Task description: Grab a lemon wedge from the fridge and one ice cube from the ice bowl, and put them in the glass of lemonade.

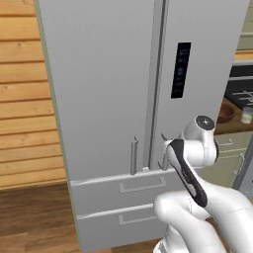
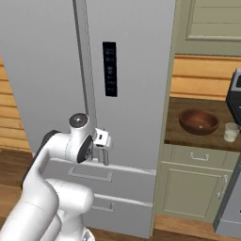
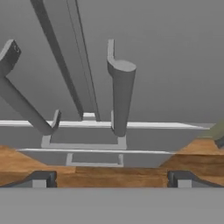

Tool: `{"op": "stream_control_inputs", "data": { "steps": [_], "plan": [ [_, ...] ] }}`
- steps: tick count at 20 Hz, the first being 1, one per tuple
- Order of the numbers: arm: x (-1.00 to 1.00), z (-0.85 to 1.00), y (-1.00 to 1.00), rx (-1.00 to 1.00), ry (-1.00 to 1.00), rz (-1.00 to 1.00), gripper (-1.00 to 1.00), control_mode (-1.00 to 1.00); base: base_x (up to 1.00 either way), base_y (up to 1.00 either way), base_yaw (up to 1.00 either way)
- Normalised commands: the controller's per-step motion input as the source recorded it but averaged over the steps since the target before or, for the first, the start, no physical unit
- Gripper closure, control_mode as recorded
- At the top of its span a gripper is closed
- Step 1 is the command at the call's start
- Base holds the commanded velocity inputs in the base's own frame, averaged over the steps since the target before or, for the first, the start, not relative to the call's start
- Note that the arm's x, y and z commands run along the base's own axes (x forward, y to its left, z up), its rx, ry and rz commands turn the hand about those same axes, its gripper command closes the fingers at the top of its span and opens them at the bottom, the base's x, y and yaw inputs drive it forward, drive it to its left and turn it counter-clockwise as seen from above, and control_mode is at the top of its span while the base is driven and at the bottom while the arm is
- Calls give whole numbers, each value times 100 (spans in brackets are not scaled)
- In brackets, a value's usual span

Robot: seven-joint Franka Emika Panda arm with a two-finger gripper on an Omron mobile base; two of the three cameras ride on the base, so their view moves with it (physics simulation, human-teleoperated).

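The grey fridge (image 1: pixel 104 74) (image 2: pixel 136 56) stands with both upper doors shut, so the lemon wedge is hidden. My gripper (image 2: pixel 101 141) (image 3: pixel 111 178) is open and empty, close in front of the upper end of the right door's bar handle (image 3: pixel 120 94) (image 2: pixel 105 157). The left door's handle (image 1: pixel 133 155) (image 3: pixel 19 103) lies just left of the seam. On the counter to the right sit the dark wooden ice bowl (image 2: pixel 198 121) (image 1: pixel 226 112) and the glass of lemonade (image 2: pixel 230 132) (image 1: pixel 246 115). Any ice cube is too small to make out.
Two fridge drawers (image 1: pixel 123 190) lie below the doors. Beige cupboards (image 2: pixel 193 183) stand under the counter, and a dark stove (image 2: pixel 235 89) is at the far right. A wooden plank wall (image 1: pixel 24 99) and wood floor (image 1: pixel 34 217) lie to the left.
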Motion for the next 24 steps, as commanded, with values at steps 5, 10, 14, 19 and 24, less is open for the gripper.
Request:
{"op": "stream_control_inputs", "data": {
  "steps": [5,10,14,19,24],
  "plan": [
    [71,-39,-14,0,15,2,-100,-100,0,0,0],
    [59,-28,-1,0,8,0,-100,-100,0,0,0],
    [37,-28,0,0,-1,0,-100,-100,0,0,0],
    [24,-33,0,0,-5,0,-100,-100,0,0,0],
    [20,-17,0,0,0,0,-100,-100,0,0,0]
  ]
}}
